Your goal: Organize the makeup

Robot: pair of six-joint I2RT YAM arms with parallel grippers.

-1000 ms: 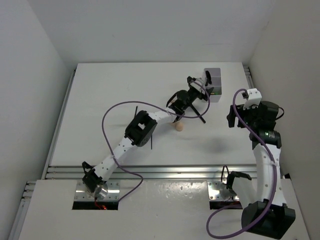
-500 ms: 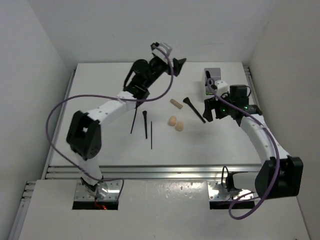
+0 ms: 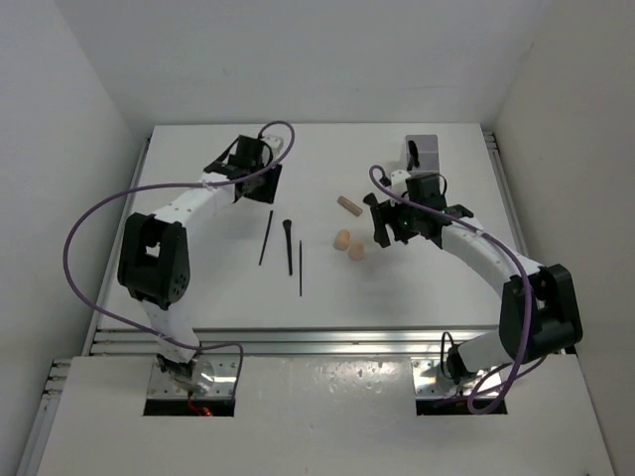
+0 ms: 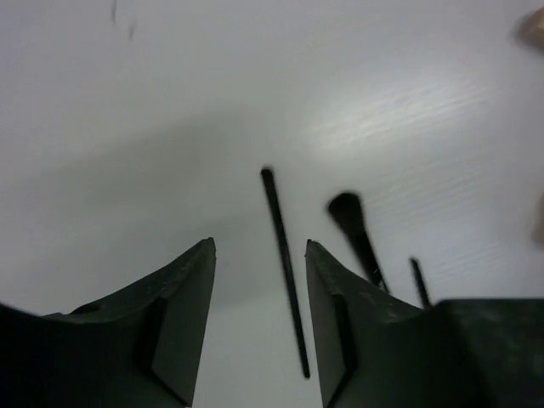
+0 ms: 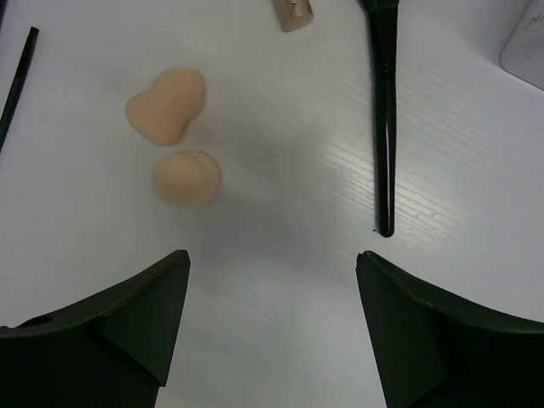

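Both sponges [image 3: 341, 238] lie outside the compartment box [image 3: 428, 150].

The bench [image 3: 198, 297] is plain white with a faint fine grain, and the walls [image 3: 298, 59] around it are the same flat white. Two sponges [image 5: 167, 104] are a soft peach-beige with no pattern, and the short cylinder [image 3: 348, 205] is light tan. The long brush [image 5: 384, 119] is glossy black with a pale streak of reflected light along its handle. The thin pencil [image 4: 285, 268] and the round-headed brush [image 4: 353, 229] are matt black. The box [image 3: 425, 152] is pale greyish white. The left arm [image 3: 193, 203] and right arm [image 3: 486, 253] are white with black joints and carry purple cables [image 3: 66, 253]. The left pincer [image 4: 259, 245] and right pincer [image 5: 272, 255] have dark charcoal fingers.
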